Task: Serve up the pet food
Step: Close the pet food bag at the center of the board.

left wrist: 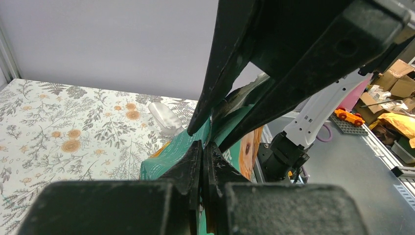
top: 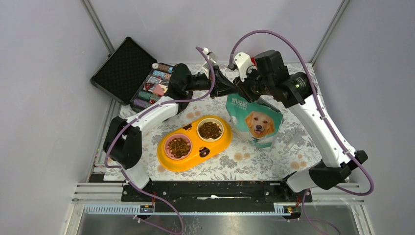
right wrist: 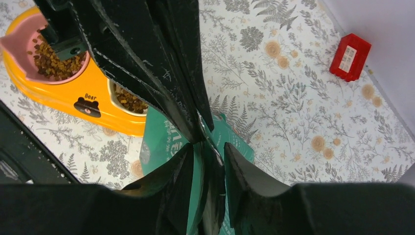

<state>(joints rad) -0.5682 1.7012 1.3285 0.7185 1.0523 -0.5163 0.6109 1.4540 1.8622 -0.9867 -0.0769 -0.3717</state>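
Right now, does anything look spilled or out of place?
Nothing stands out. The small dark-brown kibble pellets lie inside both bowls of the orange plastic double feeder, none visible on the floral tablecloth, and the teal-and-white dog-print pouch stands untipped.

Glossy orange plastic feeder [top: 219, 145], shiny pouch [top: 254, 122], matt floral tablecloth [top: 254, 161].

— What lettering do we record on the feeder [right wrist: 58, 100]?
— We read one word, "Bear", in black above a small bear-head mark on its orange front.
— And elsewhere?
— The pouch [right wrist: 164, 142] carries white characters we cannot make out. The red box [right wrist: 349, 57] has a white label, illegible to us.
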